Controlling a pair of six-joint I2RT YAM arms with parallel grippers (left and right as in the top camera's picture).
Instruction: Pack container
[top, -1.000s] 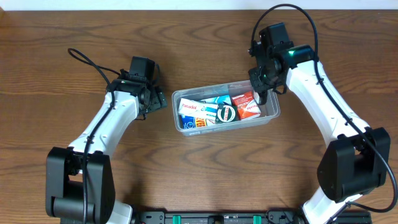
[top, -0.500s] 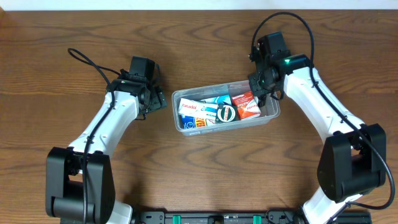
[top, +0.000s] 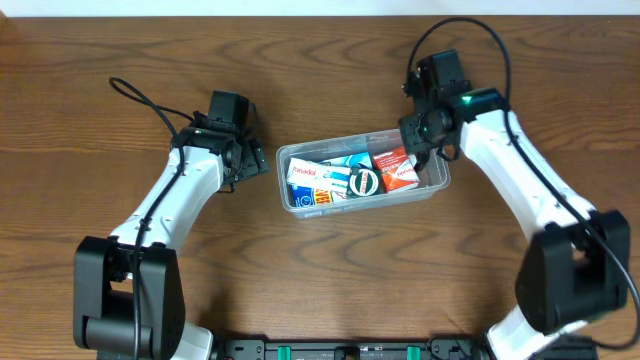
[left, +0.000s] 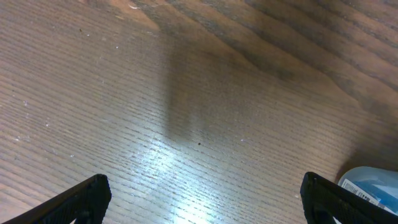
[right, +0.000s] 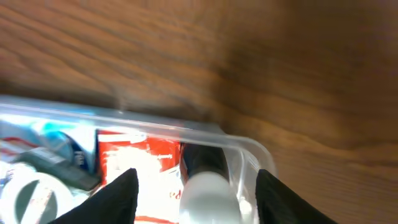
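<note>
Sitting in the middle of the table (top: 330, 270), the container (top: 284, 180) holds small boxes (top: 305, 178). Right gripper (right: 195, 180) hangs over its right end, jaws parted, gripping nothing; left gripper (left: 202, 186) is spread wide, empty, to its left

The right wrist view is blurred, so print on the red-and-white box (right: 140, 168) just beside the right claw (right: 194, 199) cannot be read. The container (right: 155, 127) runs off the left and bottom edges. Between the claw's fingers, a dark thing with a pale top (right: 202, 163) is cut off below. Of the left claw (left: 217, 202) only fingertips show, and a blue-and-white thing (left: 370, 183) beside one is cropped at the corner.
</note>
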